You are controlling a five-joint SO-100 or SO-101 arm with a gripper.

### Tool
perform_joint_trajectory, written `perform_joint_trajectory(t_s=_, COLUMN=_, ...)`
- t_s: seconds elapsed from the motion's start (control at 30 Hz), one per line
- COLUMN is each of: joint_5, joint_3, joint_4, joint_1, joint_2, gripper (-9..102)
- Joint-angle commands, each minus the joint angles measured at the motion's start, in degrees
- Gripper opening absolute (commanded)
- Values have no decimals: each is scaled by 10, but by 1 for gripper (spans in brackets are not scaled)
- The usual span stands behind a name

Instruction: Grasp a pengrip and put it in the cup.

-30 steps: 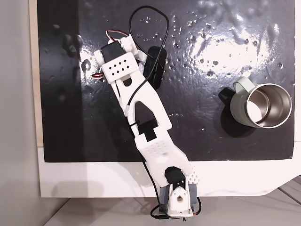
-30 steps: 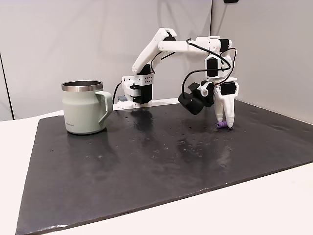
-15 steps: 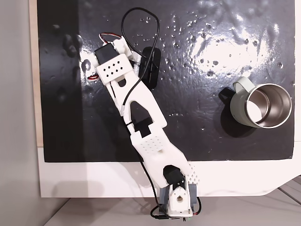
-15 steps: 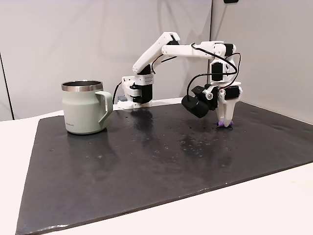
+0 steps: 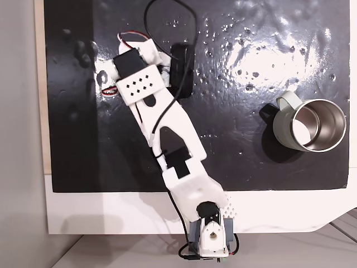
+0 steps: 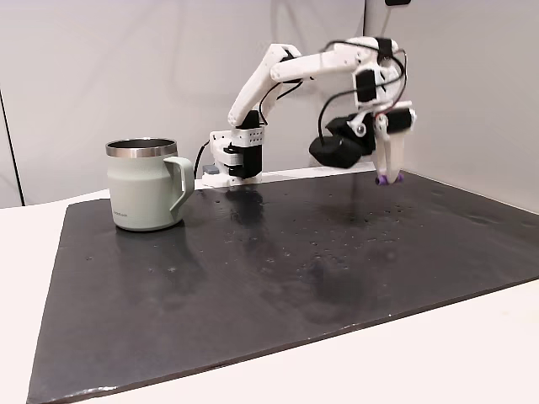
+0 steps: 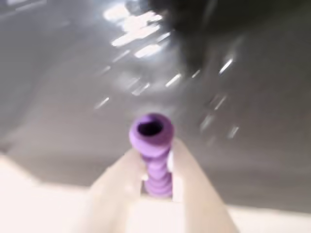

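The pengrip (image 7: 151,133) is a small ribbed purple tube, and in the wrist view it sticks out from between the two white fingers. My gripper (image 7: 154,154) is shut on it. In a fixed view from the side, the gripper (image 6: 387,176) points straight down and hangs well above the right rear of the mat, with the purple pengrip (image 6: 385,179) at its tip. The cup (image 6: 143,195), pale grey-green with a steel rim, stands upright far to the left in that view. In a fixed view from above, the cup (image 5: 285,129) sits at the right with its mouth open upward.
A black mat (image 6: 295,278) covers the white table and its bare surface (image 5: 251,56) lies between arm and cup. The arm's base (image 5: 209,237) is clamped at the table's near edge. A black wrist camera (image 6: 337,151) hangs beside the gripper.
The gripper shut on the pengrip down on the mat, then rose with it; the pengrip now hangs clear above the surface. The cup stays put.
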Motion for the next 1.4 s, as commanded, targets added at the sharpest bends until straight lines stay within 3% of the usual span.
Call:
perform_joint_trajectory(t_s=0.0, joint_5=-29, joint_3=-21, joint_4=9, joint_1=35, joint_2=132, gripper=0)
perform_joint_trajectory(t_s=0.43, joint_5=-70, joint_3=98, joint_4=27, joint_1=120, joint_2=331, gripper=0)
perform_joint_trajectory(t_s=0.97, joint_5=-197, joint_3=282, joint_4=59, joint_1=465, joint_2=579, gripper=0)
perform_joint_trajectory(t_s=1.37, joint_5=-294, joint_3=455, joint_4=-27, joint_1=666, joint_2=701, gripper=0)
